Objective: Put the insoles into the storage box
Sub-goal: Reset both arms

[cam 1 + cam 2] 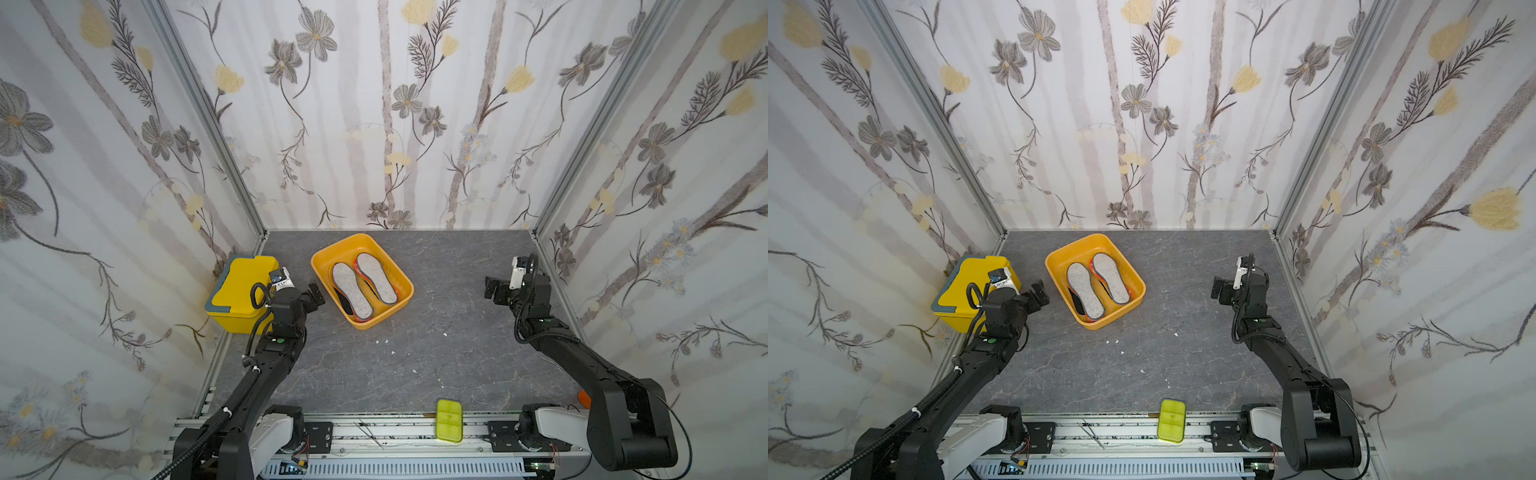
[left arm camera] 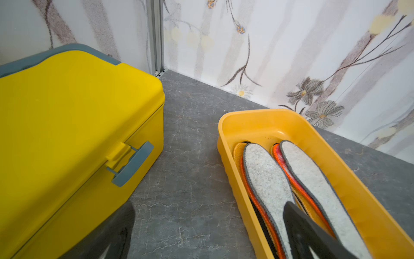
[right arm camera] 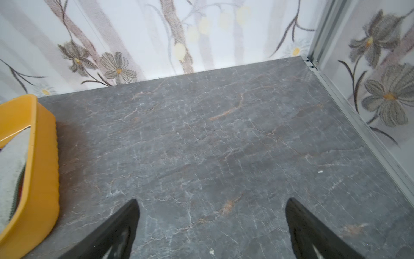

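Note:
The storage box [image 1: 386, 320] [image 1: 1121, 309], a shallow orange-yellow tray, stands left of centre at the back of the grey table. Two grey-white felt insoles [image 1: 351, 291] [image 1: 1111, 276] lie side by side on top inside it. Orange-rimmed and black insoles show at the edges beneath them [image 2: 266, 179]. My left gripper [image 1: 316, 294] [image 2: 210, 204] is open and empty just left of the tray. My right gripper [image 1: 490, 289] [image 3: 212, 200] hangs open and empty over bare table well right of the tray [image 3: 44, 157].
A taller yellow lidded box [image 1: 241, 286] [image 2: 67, 123] with a grey-blue handle stands against the left wall, close behind my left wrist. A lime-green flat case [image 1: 449, 419] lies on the front rail. Small white specks [image 1: 392, 353] dot the table. Walls enclose three sides.

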Tool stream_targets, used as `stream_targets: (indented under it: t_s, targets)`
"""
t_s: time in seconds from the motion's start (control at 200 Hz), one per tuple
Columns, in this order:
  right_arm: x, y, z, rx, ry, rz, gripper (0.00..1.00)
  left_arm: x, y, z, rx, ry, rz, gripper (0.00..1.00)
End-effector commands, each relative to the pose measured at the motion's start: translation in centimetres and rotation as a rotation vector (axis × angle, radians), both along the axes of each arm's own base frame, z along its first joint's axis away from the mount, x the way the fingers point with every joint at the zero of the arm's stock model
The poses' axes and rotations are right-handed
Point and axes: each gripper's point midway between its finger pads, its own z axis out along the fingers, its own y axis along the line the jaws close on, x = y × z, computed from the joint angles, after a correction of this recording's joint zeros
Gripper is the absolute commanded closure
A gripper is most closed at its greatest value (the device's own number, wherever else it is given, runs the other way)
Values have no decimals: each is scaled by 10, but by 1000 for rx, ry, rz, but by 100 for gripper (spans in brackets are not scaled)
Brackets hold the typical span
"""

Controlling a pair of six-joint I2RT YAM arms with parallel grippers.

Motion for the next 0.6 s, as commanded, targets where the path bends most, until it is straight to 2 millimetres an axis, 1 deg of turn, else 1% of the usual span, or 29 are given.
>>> stream_targets:
  t_s: [0.0,0.055,0.15,0.235,0.24,0.285,0.315,0.365,0.41,0.485,0.495,0.525,0.594]
  targets:
    - [8,-14,14,-14,-132,-40,0,5,4,19,101,-154,-11,0]
    - [7,-22,0,-59,-113,-66,0,5,5,15,125,-162,-13,0]
    - [7,-32,-18,-105,-94,-108,0,8,7,2,155,-120,-20,0]
    - [6,-39,-24,-118,-139,-138,0,11,6,-8,152,-99,-35,0]
    - [5,-39,-27,-120,-134,-139,0,11,6,-8,150,-100,-37,0]
    - [3,-42,-25,-120,-187,-156,0,13,3,-11,147,-104,-55,0]
    - [3,-42,-25,-122,-183,-153,0,14,2,-15,147,-102,-65,0]
    - [3,-39,-18,-124,-220,-137,0,15,0,-18,152,-106,-78,0]
    - [-2,-39,-14,-133,-268,-140,0,15,-1,-21,158,-109,-88,0]
    - [-11,-43,-20,-125,-294,-163,0,14,-3,-24,165,-118,-100,0]
    - [-12,-43,-18,-124,-312,-164,0,14,-3,-25,165,-120,-103,0]
    - [-15,-41,-16,-125,-345,-153,0,13,-4,-25,167,-129,-110,0]
    - [-20,-36,-20,-132,-342,-125,0,13,-4,-26,167,-144,-111,0]
